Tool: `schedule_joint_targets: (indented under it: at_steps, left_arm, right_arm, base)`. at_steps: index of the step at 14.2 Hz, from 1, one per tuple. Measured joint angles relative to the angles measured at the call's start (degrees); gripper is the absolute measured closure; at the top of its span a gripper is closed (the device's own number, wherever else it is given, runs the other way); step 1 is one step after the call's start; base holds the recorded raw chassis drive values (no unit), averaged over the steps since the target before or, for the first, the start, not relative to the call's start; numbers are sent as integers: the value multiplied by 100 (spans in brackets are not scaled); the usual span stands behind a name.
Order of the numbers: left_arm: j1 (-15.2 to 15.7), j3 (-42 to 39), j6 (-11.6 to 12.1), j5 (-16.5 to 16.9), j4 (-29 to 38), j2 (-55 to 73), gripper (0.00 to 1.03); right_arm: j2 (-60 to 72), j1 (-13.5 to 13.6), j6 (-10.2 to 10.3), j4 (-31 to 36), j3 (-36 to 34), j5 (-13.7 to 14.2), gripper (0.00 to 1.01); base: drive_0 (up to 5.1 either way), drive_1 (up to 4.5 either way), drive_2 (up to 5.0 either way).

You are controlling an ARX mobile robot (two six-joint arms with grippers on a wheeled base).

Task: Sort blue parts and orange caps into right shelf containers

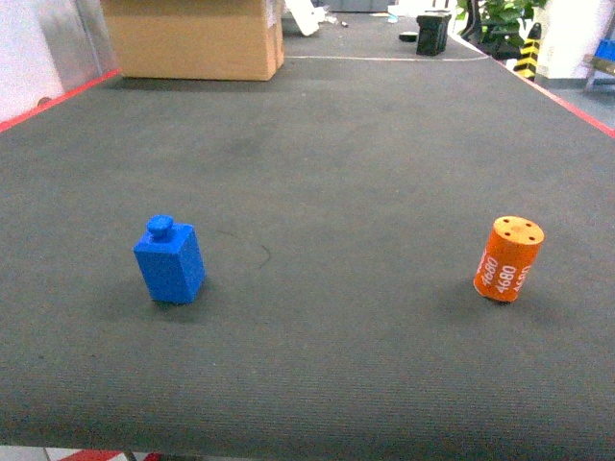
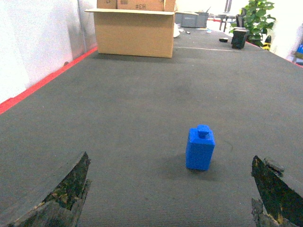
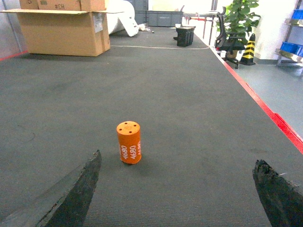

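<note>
while both grippers gape, orange cap (image 1: 508,258) stands upright

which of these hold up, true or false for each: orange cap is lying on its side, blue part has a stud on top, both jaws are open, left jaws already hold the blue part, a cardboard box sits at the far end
1. The orange cap lies on its side. False: it stands on end, its holed face up.
2. The blue part has a round stud on top. True.
3. Both sets of jaws are open. True: the left gripper and the right gripper each show fingers spread wide.
4. The left jaws hold the blue part. False: it stands free on the dark mat, ahead of the fingers.
5. A cardboard box sits at the far end. True.
</note>
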Motion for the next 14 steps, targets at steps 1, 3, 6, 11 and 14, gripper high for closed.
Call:
schedule_joint_targets:
  at_steps: [1, 3, 6, 11, 14]
  left_arm:
    - [0, 0, 0, 0, 0, 0, 5]
    - [0, 0, 0, 0, 0, 0, 5]
    - [0, 0, 0, 0, 0, 0, 5]
    - [0, 0, 0, 0, 0, 0, 5]
    - [0, 0, 2, 0, 0, 0, 5]
  right_arm:
    - [0, 0, 0, 0, 0, 0, 3]
    - [0, 0, -2, 0, 0, 0, 3]
    - [0, 0, -2, 0, 0, 0, 3]
    - [0, 0, -2, 0, 0, 0, 3]
    - [0, 0, 0, 0, 0, 0, 3]
  base:
    - [0, 0, 0]
    - [0, 0, 0]
    - [0, 0, 0]
    - [0, 0, 0]
    - [0, 0, 0]
